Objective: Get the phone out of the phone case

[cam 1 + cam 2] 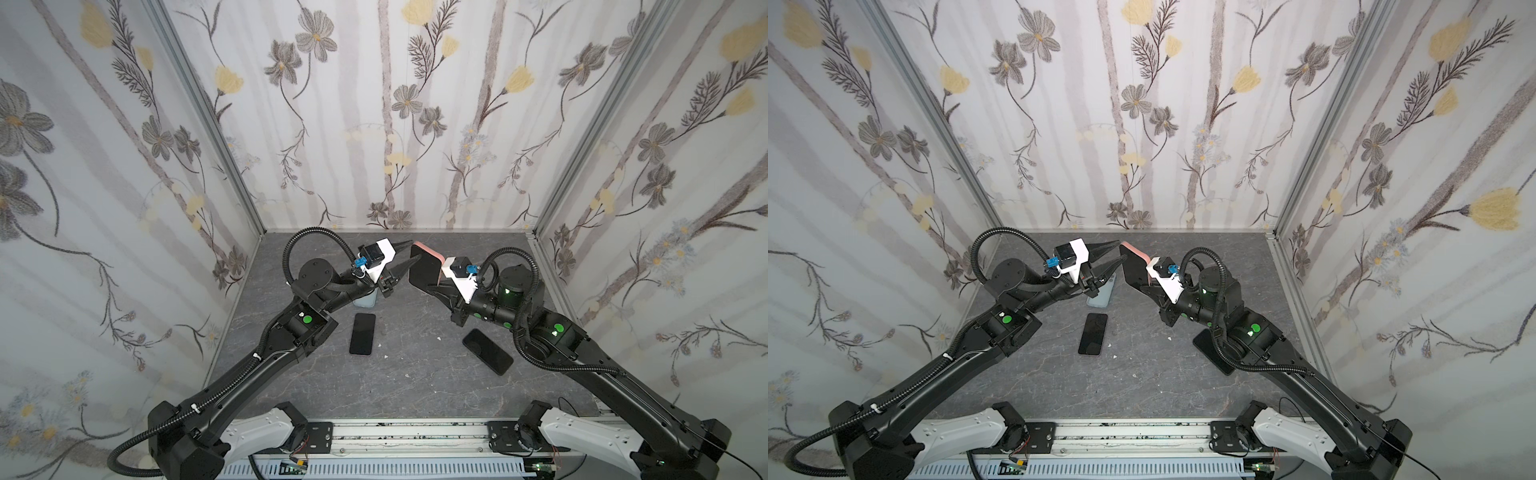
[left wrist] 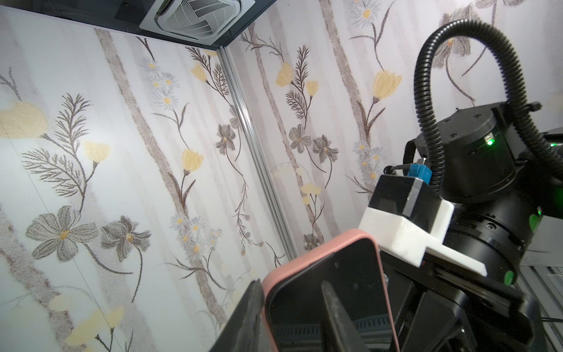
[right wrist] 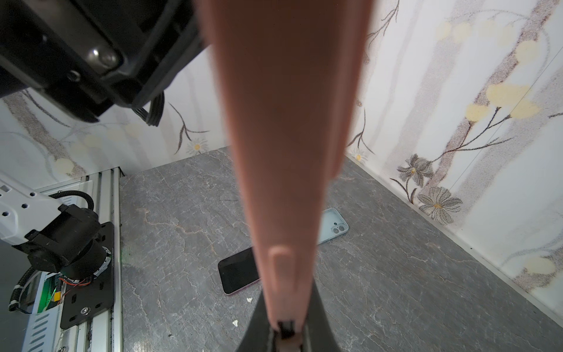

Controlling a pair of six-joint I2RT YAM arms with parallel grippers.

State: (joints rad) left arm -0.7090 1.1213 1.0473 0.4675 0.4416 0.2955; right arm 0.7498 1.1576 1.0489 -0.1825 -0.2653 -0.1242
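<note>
A phone with a dark screen sits in a pink phone case and is held up in the air above the back of the table. My right gripper is shut on the lower edge of the case. My left gripper is open at the top corner of the case. In the left wrist view one finger lies against the case's outer side. The other finger stands in front of the screen.
A bare black phone lies on the grey table in the middle. Another dark phone lies below my right arm. A light blue case lies under my left wrist. Flowered walls close in three sides.
</note>
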